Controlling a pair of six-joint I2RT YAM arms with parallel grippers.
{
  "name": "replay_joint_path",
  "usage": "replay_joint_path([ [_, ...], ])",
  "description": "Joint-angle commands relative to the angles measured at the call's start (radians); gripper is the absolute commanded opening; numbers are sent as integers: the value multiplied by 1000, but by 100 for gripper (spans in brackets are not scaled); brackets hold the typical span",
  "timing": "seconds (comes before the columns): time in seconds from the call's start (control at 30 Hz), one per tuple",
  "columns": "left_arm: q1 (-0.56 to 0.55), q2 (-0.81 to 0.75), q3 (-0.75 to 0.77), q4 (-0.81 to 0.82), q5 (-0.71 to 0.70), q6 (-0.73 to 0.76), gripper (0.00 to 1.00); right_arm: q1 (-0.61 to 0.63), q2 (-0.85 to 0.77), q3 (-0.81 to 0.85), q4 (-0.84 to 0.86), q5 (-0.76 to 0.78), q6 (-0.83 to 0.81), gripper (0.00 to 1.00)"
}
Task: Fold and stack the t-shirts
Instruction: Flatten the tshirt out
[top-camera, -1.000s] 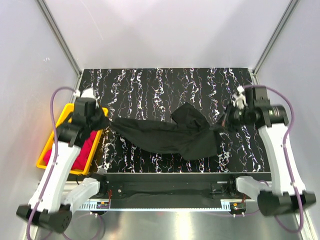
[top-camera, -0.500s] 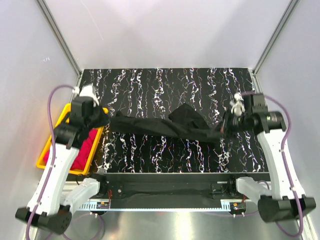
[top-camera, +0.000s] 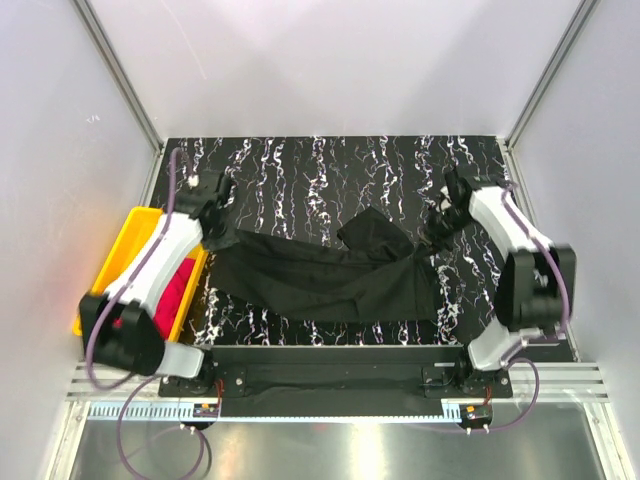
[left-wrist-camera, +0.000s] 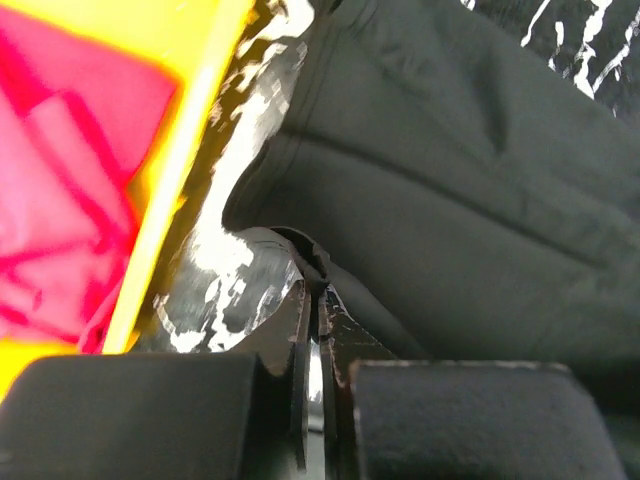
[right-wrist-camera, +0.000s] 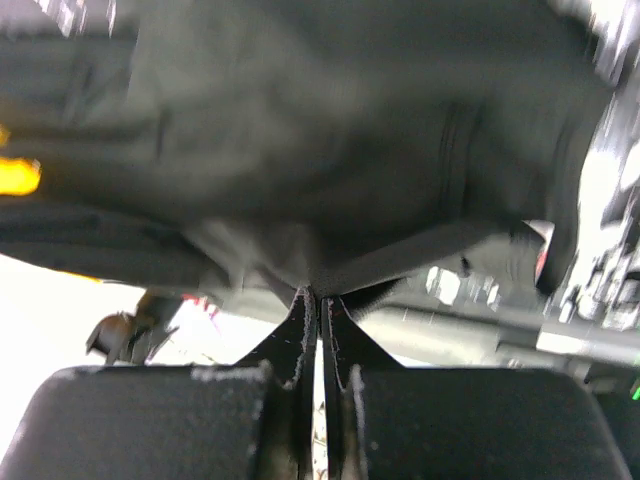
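Observation:
The black t-shirt (top-camera: 320, 275) lies stretched across the middle of the marbled table, with a bunched fold near its upper middle. My left gripper (top-camera: 213, 225) is shut on the shirt's left edge, beside the tray; the left wrist view shows the black cloth (left-wrist-camera: 450, 180) pinched at the gripper's (left-wrist-camera: 316, 285) tips. My right gripper (top-camera: 437, 228) is shut on the shirt's right edge; the right wrist view shows the cloth (right-wrist-camera: 300, 150) held in the gripper (right-wrist-camera: 319, 292). The pink t-shirt (top-camera: 165, 295) lies in the yellow tray and shows in the left wrist view (left-wrist-camera: 70, 170).
The yellow tray (top-camera: 118, 255) sits at the table's left edge, its rim (left-wrist-camera: 190, 150) close to my left gripper. White enclosure walls stand on three sides. The arm bases and a metal rail line the near edge.
Both arms have lowered. The black shirt, held taut in the air before, has come down and now lies spread wider on the table.

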Motion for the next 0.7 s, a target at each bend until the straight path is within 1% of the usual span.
replay_joint_path([
  [0.0,4,109,64,113,13,49,0,-2,150,92,119,75,-51,0],
  [0.03,4,165,69,127,30,65,0,-2,178,103,128,90,-66,0],
  [0.07,4,196,72,151,33,66,0,-2,232,111,137,92,-74,0],
  [0.13,4,242,73,178,48,77,0,-4,273,123,163,107,-85,0],
  [0.17,4,288,79,187,53,78,0,-2,292,126,165,111,-89,3],
  [0.27,4,333,108,190,71,86,0,-2,329,140,159,140,-114,15],
  [0.3,2,332,110,190,73,85,0,-4,323,141,151,156,-122,25],
  [0.33,4,326,108,195,79,86,0,-5,312,138,147,201,-131,28],
  [0.37,4,316,104,201,80,86,0,-8,297,135,140,227,-132,32],
  [0.4,2,289,89,205,83,85,0,-13,260,129,131,247,-137,40],
  [0.5,4,235,55,213,91,89,0,-31,166,94,114,304,-131,50],
  [0.6,4,209,23,216,123,86,0,-33,77,27,104,250,-131,50],
  [0.63,4,192,15,221,149,85,0,-30,57,-28,107,179,-120,47],
  [0.67,2,186,0,227,158,85,0,-30,22,-58,114,142,-112,43],
])
